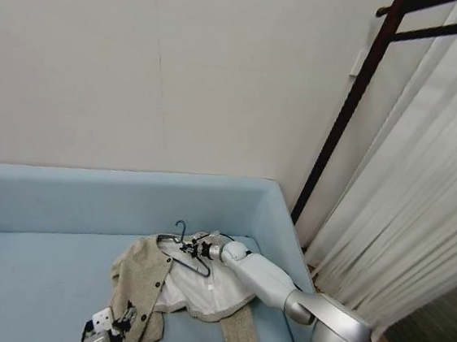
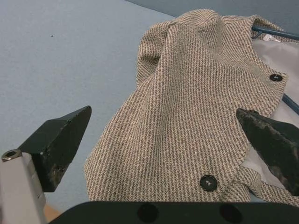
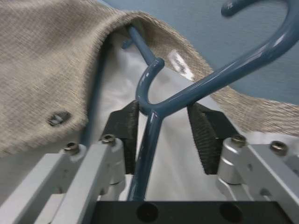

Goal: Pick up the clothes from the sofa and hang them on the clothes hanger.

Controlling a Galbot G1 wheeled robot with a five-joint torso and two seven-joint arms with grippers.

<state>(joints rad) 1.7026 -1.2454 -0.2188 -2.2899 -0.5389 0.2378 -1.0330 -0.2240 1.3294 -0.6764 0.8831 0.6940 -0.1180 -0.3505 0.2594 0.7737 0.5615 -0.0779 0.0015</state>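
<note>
Your right hand [image 3: 161, 122] straddles the neck of the blue hanger [image 3: 212, 77], its pads apart and one touching the stem. The tweed jacket [image 1: 138, 288] lies spread on the sofa [image 1: 29, 281] seat, with the hanger inside its collar. Your left hand [image 2: 163, 111] hovers over the jacket's buttoned edge, fingers wide apart.

Nothing readable here, honestly: no text, brand, number or sign. Only candidate is small white tag [image 3: 180, 66] inside collar of jacket [image 3: 46, 70], too glossy and blurred to make out any print.
</note>
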